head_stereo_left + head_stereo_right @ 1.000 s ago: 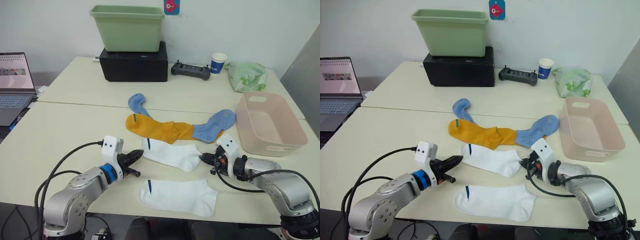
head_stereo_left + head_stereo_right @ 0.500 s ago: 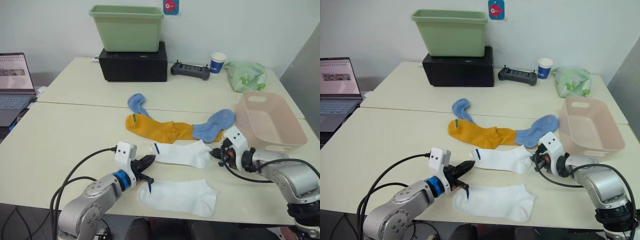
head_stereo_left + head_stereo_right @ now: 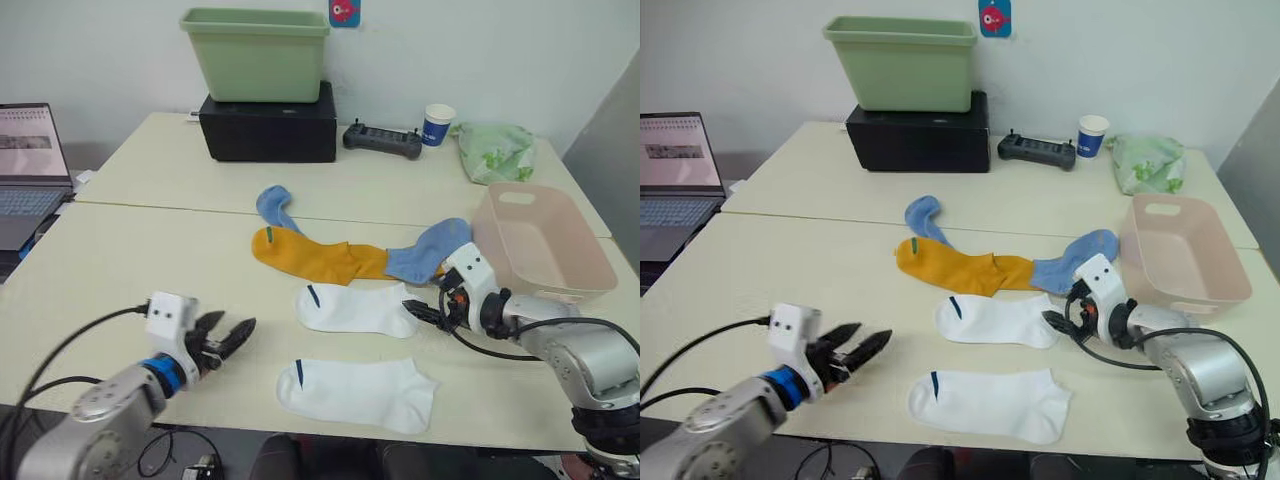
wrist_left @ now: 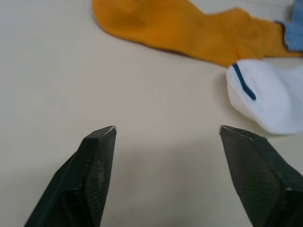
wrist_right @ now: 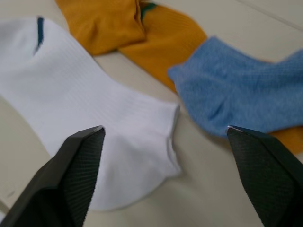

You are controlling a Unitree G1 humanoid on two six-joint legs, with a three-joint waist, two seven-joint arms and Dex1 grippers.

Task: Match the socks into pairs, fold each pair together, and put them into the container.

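Two white socks lie flat near the table's front, one [image 3: 355, 307] just beyond the other [image 3: 357, 393], both cuffs to the right. Behind them sit mustard-yellow socks [image 3: 315, 257], with a light blue sock [image 3: 272, 207] at their left end and another [image 3: 430, 248] at their right. The pink container [image 3: 540, 255] stands at the right. My left gripper [image 3: 232, 336] is open over bare table, well left of the white socks. My right gripper [image 3: 418, 312] is open at the cuff of the farther white sock [image 5: 109, 127], holding nothing.
At the back stand a green tub [image 3: 257, 55] on a black box [image 3: 268, 122], a controller [image 3: 381, 140], a paper cup [image 3: 436, 125] and a pale green cloth bundle [image 3: 495, 150]. A laptop [image 3: 28, 160] sits at the far left.
Both grippers opened and let go of the farther white sock after carrying it right; it now lies flat. My left arm drew back to the left.
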